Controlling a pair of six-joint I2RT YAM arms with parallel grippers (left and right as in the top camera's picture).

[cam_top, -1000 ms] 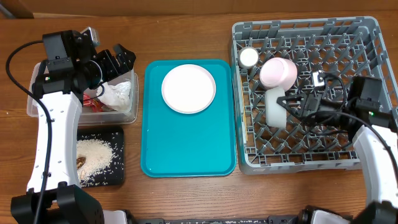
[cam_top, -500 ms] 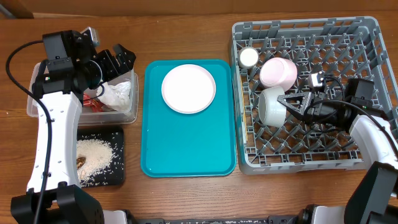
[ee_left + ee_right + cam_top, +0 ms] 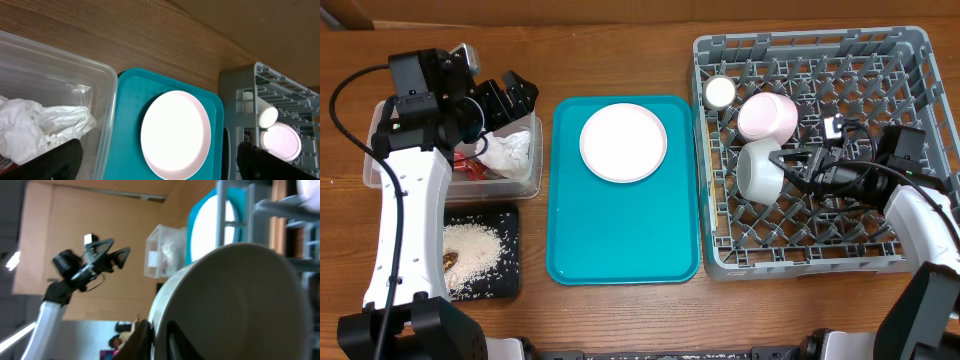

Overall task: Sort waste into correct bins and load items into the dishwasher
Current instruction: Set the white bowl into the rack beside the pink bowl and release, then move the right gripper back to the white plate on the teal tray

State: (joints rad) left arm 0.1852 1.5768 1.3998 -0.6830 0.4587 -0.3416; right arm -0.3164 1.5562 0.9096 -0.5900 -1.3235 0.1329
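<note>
Black tray [image 3: 508,272] at 7 o'clock on counter [image 3: 620,312], rice [image 3: 470,250] spread in it. Right arm enters from 3 o'clock, forearm low over dishwasher rack [image 3: 880,60], wrist aimed at 9 o'clock. Right gripper [image 3: 790,163] jaws closed on edge of white bowl [image 3: 757,172]. Bowl tipped on side among pegs at rack's 9 o'clock side, axis roughly 9–3; mouth end unclear. Left arm upright, elbow bent. Left gripper [image 3: 508,98] hangs over clear tub [image 3: 380,170], jaws spread, empty. Napkin [image 3: 510,150] in tub. Plate [image 3: 623,142] flat on teal tray [image 3: 620,240], 12 o'clock end.
</note>
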